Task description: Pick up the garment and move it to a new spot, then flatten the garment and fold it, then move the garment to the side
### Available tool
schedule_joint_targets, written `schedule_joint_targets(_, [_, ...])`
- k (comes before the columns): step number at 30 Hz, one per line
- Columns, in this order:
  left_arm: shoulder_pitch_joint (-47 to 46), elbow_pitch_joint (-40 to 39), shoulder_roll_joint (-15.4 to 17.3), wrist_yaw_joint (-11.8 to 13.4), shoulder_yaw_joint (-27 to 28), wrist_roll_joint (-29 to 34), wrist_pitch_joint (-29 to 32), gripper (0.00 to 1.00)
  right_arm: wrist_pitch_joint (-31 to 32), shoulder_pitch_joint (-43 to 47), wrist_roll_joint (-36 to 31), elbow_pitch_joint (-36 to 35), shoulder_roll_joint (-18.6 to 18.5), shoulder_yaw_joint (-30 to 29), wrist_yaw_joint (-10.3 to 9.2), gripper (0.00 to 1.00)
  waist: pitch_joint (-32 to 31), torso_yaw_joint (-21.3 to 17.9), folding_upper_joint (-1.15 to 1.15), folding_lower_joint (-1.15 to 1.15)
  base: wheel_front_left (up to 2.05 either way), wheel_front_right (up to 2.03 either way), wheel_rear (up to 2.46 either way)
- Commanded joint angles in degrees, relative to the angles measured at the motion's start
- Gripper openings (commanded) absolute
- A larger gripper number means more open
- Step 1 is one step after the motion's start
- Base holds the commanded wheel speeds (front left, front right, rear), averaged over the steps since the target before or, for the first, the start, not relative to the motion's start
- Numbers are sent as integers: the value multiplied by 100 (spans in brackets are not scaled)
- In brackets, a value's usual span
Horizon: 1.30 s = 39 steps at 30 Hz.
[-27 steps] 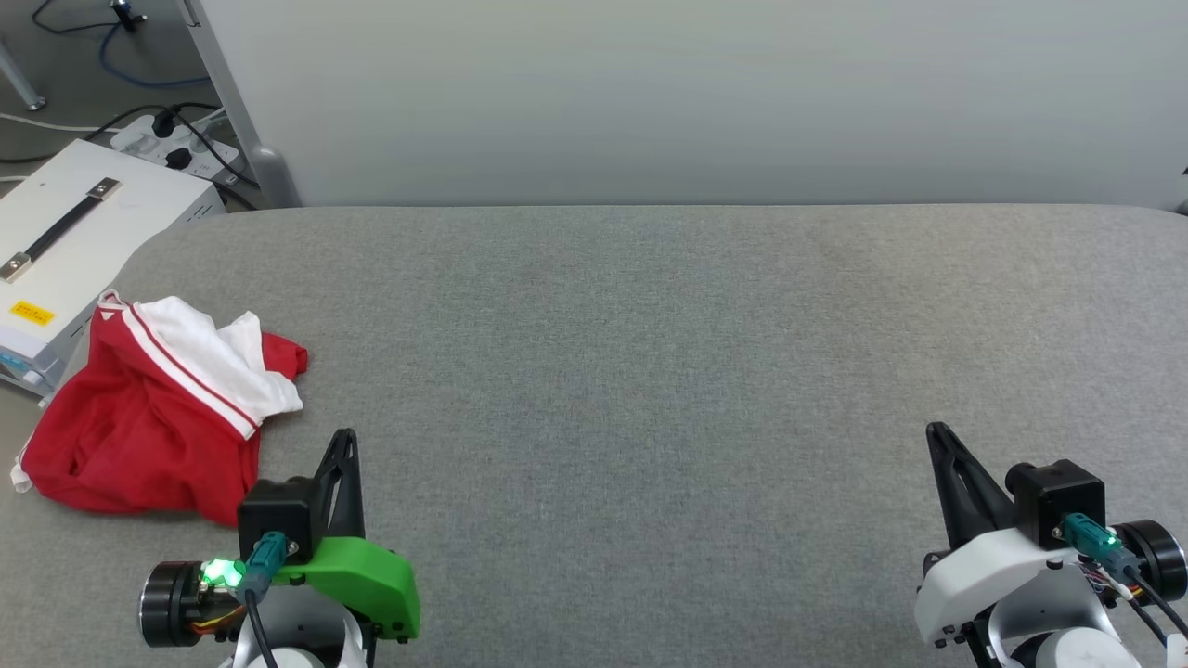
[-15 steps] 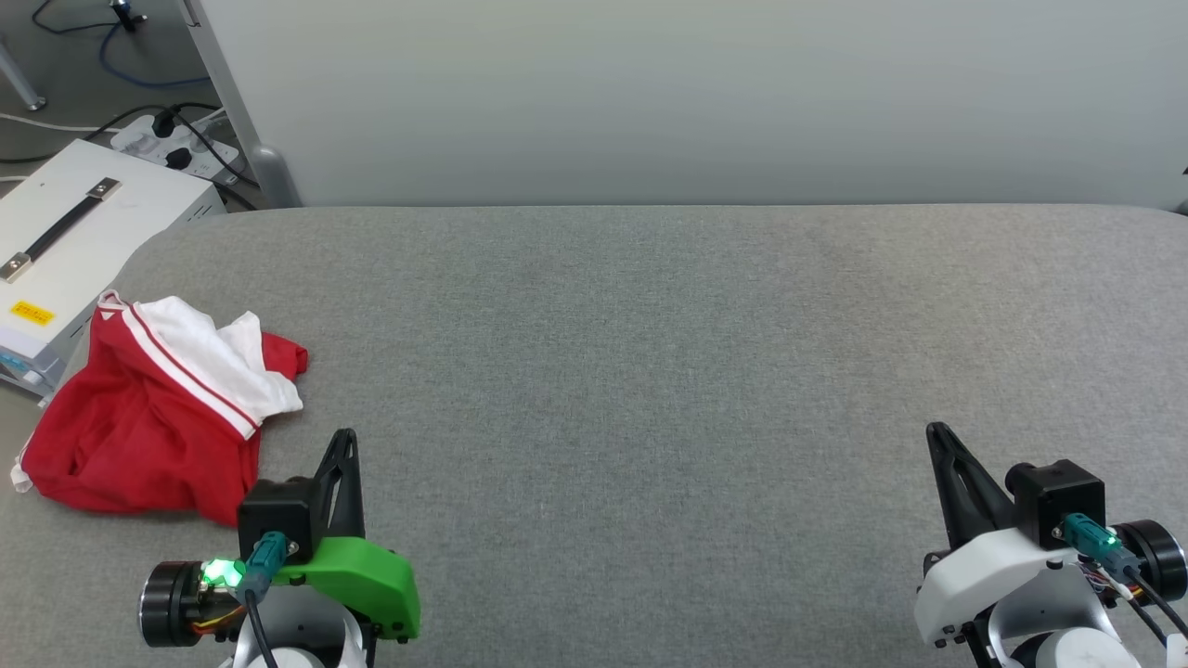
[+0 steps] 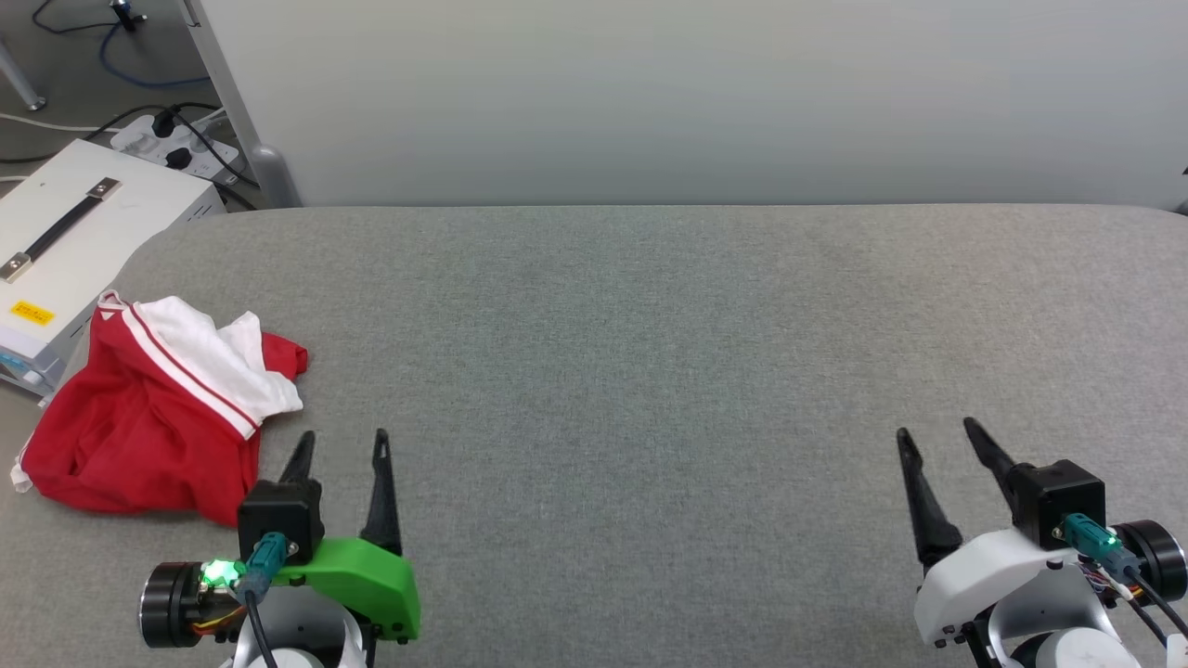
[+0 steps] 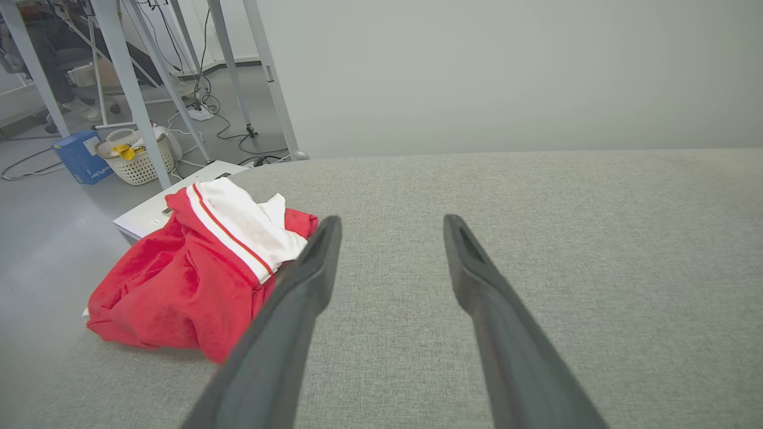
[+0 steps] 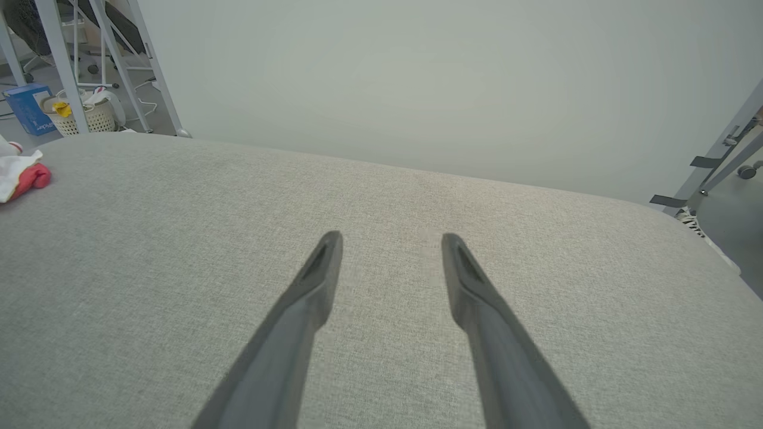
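Note:
The garment (image 3: 153, 417) lies crumpled in a red heap with a white sleeve on top, at the left edge of the grey padded table (image 3: 650, 353). In the left wrist view the garment (image 4: 191, 274) sits just left of my left finger. My left gripper (image 3: 342, 443) hovers right of the heap, open and empty, with its fingers spread apart (image 4: 390, 223). At the lower right, my right gripper (image 3: 936, 436) is open over bare fabric, far from the garment (image 5: 24, 173), its fingers holding nothing (image 5: 390, 238).
A white case with a black handle (image 3: 65, 241) stands on the floor by the table's left corner, with a power strip and cables (image 3: 176, 144) behind it. A pale wall panel (image 3: 696, 102) runs along the table's far edge. A laundry basket (image 4: 134, 161) sits on the floor.
Both grippers have gone from shut to open, their fingers now spread apart. The garment and the arms have stayed in place.

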Motion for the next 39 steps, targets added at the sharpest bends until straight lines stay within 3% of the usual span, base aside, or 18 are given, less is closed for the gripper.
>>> schedule_joint_targets(1, [-3, -1, 0, 7, -4, -7, -13, 100, -13, -3, 8, 1, 0, -7, 0, 100, 2, 0, 0, 0, 0, 0, 0])
schedule_joint_targets(39, [-18, -51, -9, 122, -153, -338, -463, 100, -457, 57, 578, -242, -3, -119, -1, 100, 46, 14, 8, 0, 0, 0, 0])
